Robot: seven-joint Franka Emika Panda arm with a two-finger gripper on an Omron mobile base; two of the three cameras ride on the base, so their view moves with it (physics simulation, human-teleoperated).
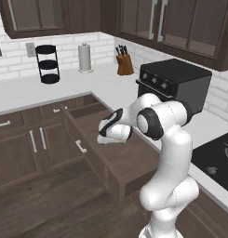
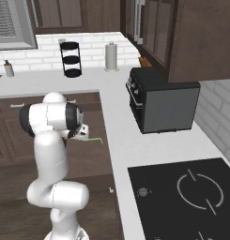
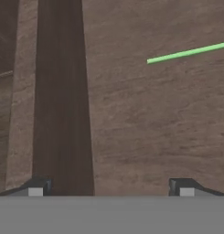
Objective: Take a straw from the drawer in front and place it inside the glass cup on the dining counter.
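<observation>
The dark-brown drawer (image 1: 122,162) stands pulled out below the white wall counter, its silver bar handle (image 1: 81,146) on the flat front. The light-green straw (image 3: 189,53) lies flat on the drawer's wooden floor, and a short piece of the straw (image 2: 95,139) shows beside the hand. My gripper (image 3: 109,188) hangs open over the drawer, looking down; its fingertips (image 3: 36,187) stand wide apart with nothing between them. The straw lies ahead and to the right of the gripper, apart from it. In the left base view the hand (image 1: 110,130) is above the drawer. The glass cup and dining counter are out of view.
A black toaster oven (image 1: 173,83) sits on the white wall counter (image 1: 101,86) right of the drawer, and a black cooktop (image 1: 217,158) lies nearer. A knife block (image 1: 125,62), paper-towel roll (image 1: 84,57) and black tiered rack (image 1: 48,63) stand at the back. Wood floor lies left.
</observation>
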